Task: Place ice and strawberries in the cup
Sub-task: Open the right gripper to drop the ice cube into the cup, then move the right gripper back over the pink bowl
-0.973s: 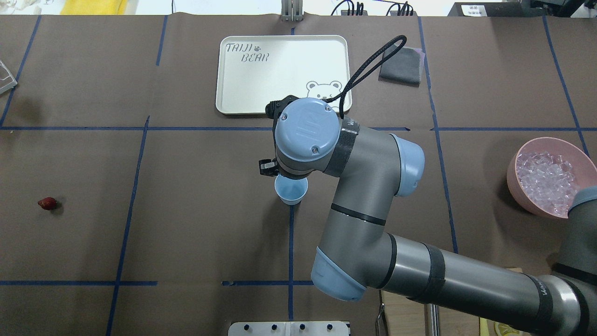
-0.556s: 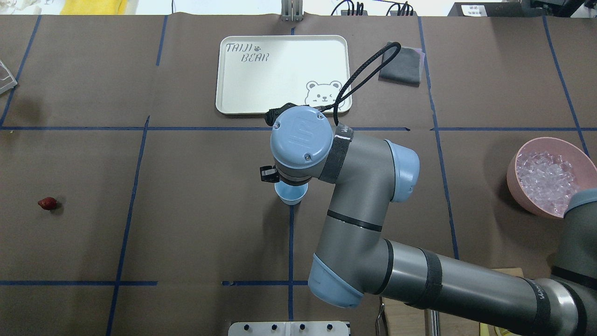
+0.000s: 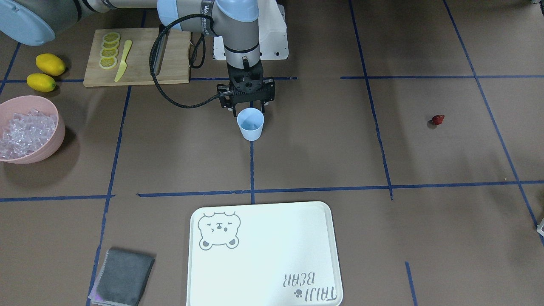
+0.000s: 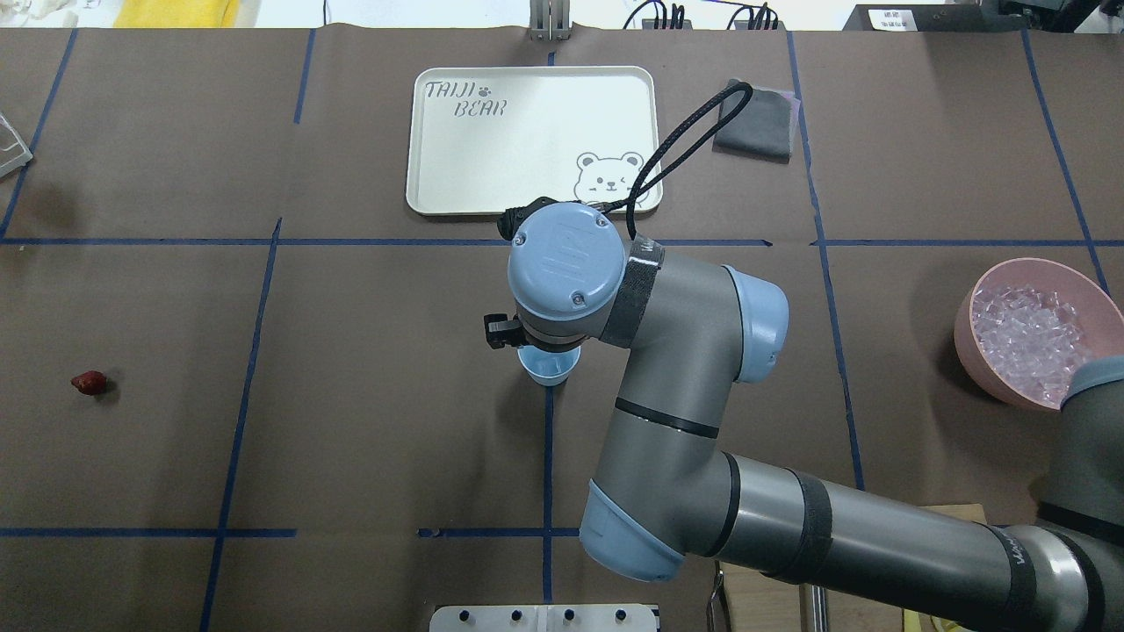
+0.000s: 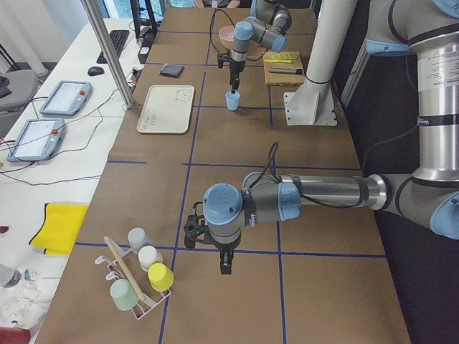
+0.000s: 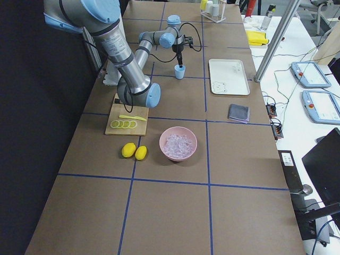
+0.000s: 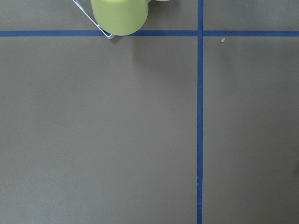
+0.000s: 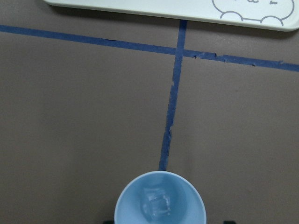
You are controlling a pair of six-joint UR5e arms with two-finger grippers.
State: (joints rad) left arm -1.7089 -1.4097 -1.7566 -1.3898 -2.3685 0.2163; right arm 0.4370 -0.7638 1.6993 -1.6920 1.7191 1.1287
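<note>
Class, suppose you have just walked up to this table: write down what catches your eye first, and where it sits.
The right gripper hangs open over the light blue cup at the middle of the table, and one ice cube lies in the cup. A pink bowl heaped with ice stands far to the robot's right, and a lone strawberry lies far to its left.

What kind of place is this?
Probably a robot lab. A big robot arm reaches over a paper-covered table gridded with blue tape, and control tablets sit on a side desk.
</note>
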